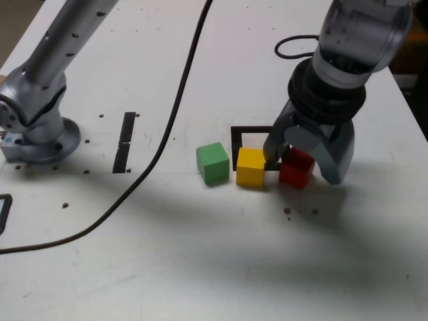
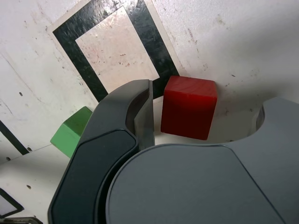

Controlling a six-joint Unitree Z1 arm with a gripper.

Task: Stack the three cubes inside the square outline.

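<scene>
Claw (image 1: 302, 162) spread wide over the red cube (image 1: 297, 168): that is what we see in the exterior view. The jaws straddle the cube, one on the side facing the yellow cube (image 1: 251, 167), the other on the far side, and neither looks pressed against it. The red cube sits on the bench (image 1: 200, 254), just beside the square outline (image 1: 235, 137) and by its near corner on the exterior view's right, not inside it. Yellow lies just past the claw's inner jaw, overlapping the outline's front edge; green (image 1: 212, 162) is next beyond it, apart from the tape. Nothing is stacked yet.

In the wrist view we find the red cube (image 2: 189, 113) between the jaws, close against the dark inner finger (image 2: 140, 114) with a clear gap to the grey one. The outline (image 2: 88, 70) lies ahead and to the left of the cube, its white middle bare. Green (image 2: 71, 133) peeks out behind the dark finger.

We judge the coming move turns on this: the cube is already centred enough between the jaws, faces roughly square to them, so closing should take it, with the outline a short carry away.
</scene>
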